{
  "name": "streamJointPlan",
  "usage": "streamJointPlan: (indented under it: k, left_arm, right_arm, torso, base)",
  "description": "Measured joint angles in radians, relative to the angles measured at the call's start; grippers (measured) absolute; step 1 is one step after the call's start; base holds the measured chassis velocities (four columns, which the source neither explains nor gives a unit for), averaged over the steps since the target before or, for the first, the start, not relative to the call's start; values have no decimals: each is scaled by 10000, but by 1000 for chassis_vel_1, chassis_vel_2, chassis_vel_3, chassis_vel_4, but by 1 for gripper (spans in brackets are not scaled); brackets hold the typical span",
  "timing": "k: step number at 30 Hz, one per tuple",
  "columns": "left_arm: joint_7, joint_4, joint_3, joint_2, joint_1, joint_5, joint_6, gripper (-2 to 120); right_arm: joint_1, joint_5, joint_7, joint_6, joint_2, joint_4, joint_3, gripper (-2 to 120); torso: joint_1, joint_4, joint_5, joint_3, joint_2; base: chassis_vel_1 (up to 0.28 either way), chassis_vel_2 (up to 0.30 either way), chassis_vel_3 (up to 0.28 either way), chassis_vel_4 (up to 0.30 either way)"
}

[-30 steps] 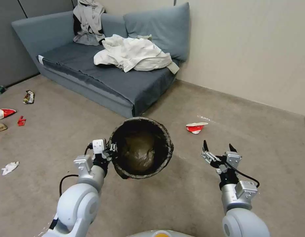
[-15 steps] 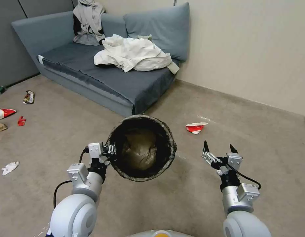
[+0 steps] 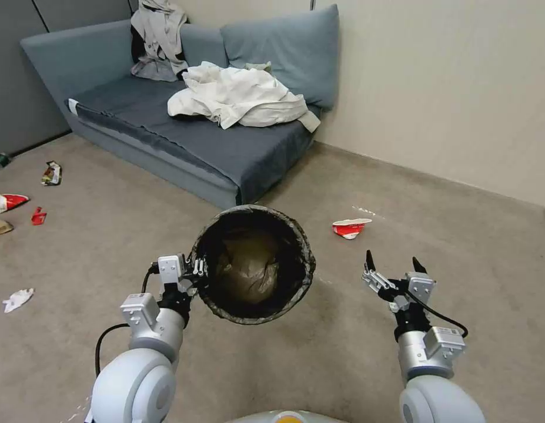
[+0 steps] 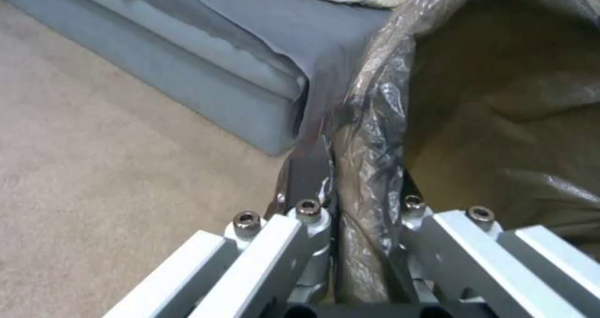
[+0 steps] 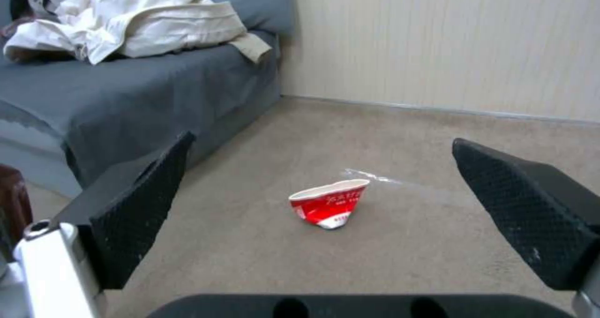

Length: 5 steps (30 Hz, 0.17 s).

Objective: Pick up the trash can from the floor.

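Observation:
The trash can point(image 3: 296, 258), round with a dark olive-black bag folded over its rim, hangs above the floor point(image 3: 354, 352) in the head view's middle, mouth tilted toward me. My left gripper point(image 3: 197, 271) is shut on its near-left rim. In the left wrist view the bag-covered rim point(image 4: 365, 168) is pinched between the two fingers point(image 4: 309, 168). My right gripper point(image 3: 391, 264) floats open and empty to the can's right, above the carpet. Its black pads point(image 5: 140, 205) stand wide apart in the right wrist view.
A crushed red-and-white paper cup point(image 3: 350, 227) point(image 5: 328, 205) lies on the carpet ahead of the right gripper. A grey-blue sofa point(image 3: 184, 147) with crumpled clothes stands behind the can. More litter point(image 3: 16, 299) lies at the far left. A beige wall point(image 3: 448, 94) runs along the right.
The left arm has lifted the trash can a little higher and drawn it slightly left and toward me over the last second. The right gripper has barely moved.

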Motion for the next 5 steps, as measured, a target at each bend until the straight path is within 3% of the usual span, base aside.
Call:
streamJointPlan:
  k: [5]
  left_arm:
    - [-27,42,26,-5,-25,-9,26,3]
  right_arm:
    - [1,11,4,-19,-14,-15,53,100]
  torso:
    - [0,0,0,0,0]
  base:
    - [0,0,0,0]
